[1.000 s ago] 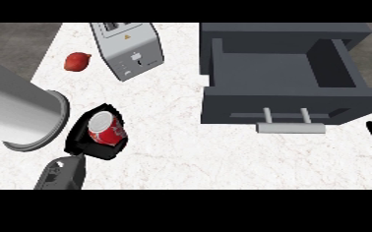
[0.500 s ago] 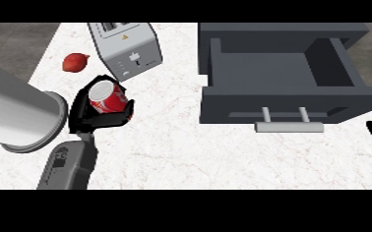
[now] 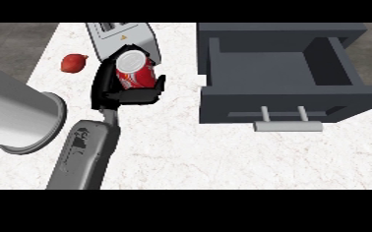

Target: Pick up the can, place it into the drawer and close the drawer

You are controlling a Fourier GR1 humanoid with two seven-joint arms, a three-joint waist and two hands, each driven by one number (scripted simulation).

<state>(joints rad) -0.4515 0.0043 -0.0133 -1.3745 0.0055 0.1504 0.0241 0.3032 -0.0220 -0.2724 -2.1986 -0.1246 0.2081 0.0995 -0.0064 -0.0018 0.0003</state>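
Table (image 3: 218,162): white, faintly marbled top, filling most of the head view; a strip of darker grey floor shows at the upper left.

Drawer (image 3: 280,86): dark grey box at the right, pulled open, its interior bare and in shadow. Front panel faces the lower edge of the view and carries a pale grey bar handle (image 3: 287,125) on two short posts.

Large grey cylinder (image 3: 25,115): stands upright at the left edge, on a flanged base. Cannot tell what it is.

Left forearm (image 3: 85,152): grey, rises from the lower left and ends in the black left hand (image 3: 116,91).

Toaster (image 3: 123,37): silver, slotted top, at the upper middle, just behind the hand; a small orange mark on its face.

Can (image 3: 135,71): red body with white lettering, silver lid facing up toward the camera, standing close to upright with a slight lean. It sits left of the drawer, well apart from it, in front of the toaster's lower edge. Whether it touches the table cannot be told.

Fingers (image 3: 157,83): curled round the can. One black part wraps the right side of the can, another runs up its left side past the lid, and the palm lies under and in front of its base. The lid and the upper red wall stay exposed between them.

Small red object (image 3: 73,62): rounded, on the table left of the hand, near the edge; looks like a fruit or vegetable, kind unclear.

Right hand: not in view.
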